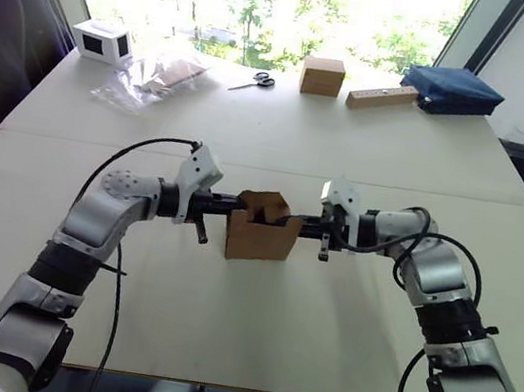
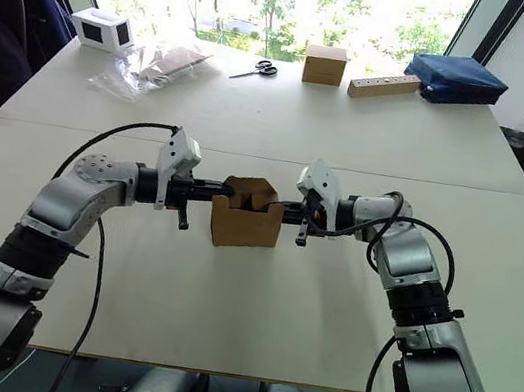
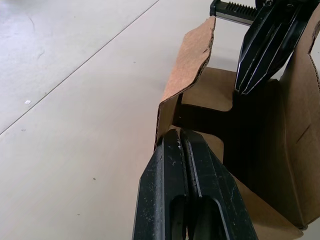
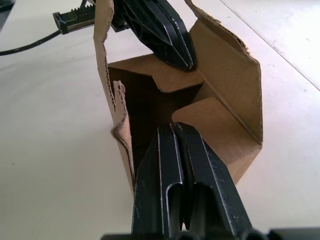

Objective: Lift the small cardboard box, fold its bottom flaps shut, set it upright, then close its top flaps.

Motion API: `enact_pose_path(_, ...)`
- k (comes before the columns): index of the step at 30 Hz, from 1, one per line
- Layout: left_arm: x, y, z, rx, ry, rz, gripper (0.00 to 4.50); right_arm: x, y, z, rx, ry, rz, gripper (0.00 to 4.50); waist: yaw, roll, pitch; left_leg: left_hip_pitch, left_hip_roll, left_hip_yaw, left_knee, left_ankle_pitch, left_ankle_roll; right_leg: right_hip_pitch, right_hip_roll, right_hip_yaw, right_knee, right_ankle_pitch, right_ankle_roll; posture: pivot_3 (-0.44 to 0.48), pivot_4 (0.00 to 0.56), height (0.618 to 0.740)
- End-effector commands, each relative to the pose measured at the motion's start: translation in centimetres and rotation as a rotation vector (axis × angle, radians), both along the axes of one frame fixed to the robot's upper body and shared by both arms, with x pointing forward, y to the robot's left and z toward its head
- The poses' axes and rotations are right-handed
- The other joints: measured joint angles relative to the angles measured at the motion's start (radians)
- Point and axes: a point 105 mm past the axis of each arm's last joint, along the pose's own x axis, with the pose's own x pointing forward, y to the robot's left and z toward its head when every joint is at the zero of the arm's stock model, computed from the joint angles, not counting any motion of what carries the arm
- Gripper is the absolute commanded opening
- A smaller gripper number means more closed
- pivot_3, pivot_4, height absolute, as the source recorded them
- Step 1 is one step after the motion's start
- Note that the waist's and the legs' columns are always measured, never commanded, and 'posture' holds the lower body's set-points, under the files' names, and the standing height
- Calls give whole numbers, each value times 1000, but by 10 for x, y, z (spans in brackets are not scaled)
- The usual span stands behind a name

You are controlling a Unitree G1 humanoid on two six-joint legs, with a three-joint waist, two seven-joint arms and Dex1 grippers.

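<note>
Standing: the small cardboard box [image 1: 263,227] sits upright on the white table [image 1: 249,326], near its middle, open end up.
Box material: plain brown corrugated card, unprinted, with rough torn-looking edges.
Top flaps: the top flaps [image 4: 227,70] stand up or lean inward; two small side tabs are pushed down inside the opening.
Left gripper: the left gripper [image 3: 180,137] has its two black fingers pressed together, holding nothing, tips resting on one folded-in tab at the box's left end.
Right gripper: the right gripper [image 4: 175,129] is likewise closed on nothing, tips on the opposite tab at the right end.
Finger shape: tapered, ribbed black plastic.
Far edge: a squarer tan box [image 1: 323,76], a pale wooden block [image 1: 382,97], scissors [image 1: 255,81], a blue pouch [image 1: 451,90], crumpled clear plastic [image 1: 151,78].
</note>
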Motion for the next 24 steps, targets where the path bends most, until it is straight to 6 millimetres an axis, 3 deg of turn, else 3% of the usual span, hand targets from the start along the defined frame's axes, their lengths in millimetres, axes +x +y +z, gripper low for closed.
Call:
enact_pose_path(1, -1, -2, 5, 14, -35, -24, 27, 4, 3, 10, 2, -58, -12, 0, 0, 0, 0, 0, 0, 0, 0, 0, 0, 0, 0, 0, 0, 0, 0, 0, 150, 740)
enact_pose_path(10, -5, -4, 1, 20, -36, -38, 27, 8, -1, 18, 34, -77, -46, 0, -1, 0, 0, 0, 0, 0, 0, 0, 0, 0, 0, 0, 0, 0, 0, 0, 150, 740)
enact_pose_path(16, -3, 0, 7, -25, -49, -11, 27, 15, -26, 65, 164, -164, -153, 0, 0, 0, 0, 0, 0, 0, 0, 0, 0, 0, 0, 0, 0, 0, 0, 0, 150, 740)
enact_pose_path(21, -3, 0, 17, -75, -67, -4, 27, -3, -36, 94, 199, -220, -160, 0, 3, 0, 0, 0, 0, 0, -1, 0, 0, 0, 0, 0, 0, 0, 0, 0, 150, 740)
enact_pose_path(24, -5, 1, 23, -92, -76, -9, 27, -18, -32, 91, 163, -226, -139, 0, 2, 0, 0, 0, 0, 0, -1, -3, 5, -1, 0, 0, 0, 0, 0, 0, 150, 740)
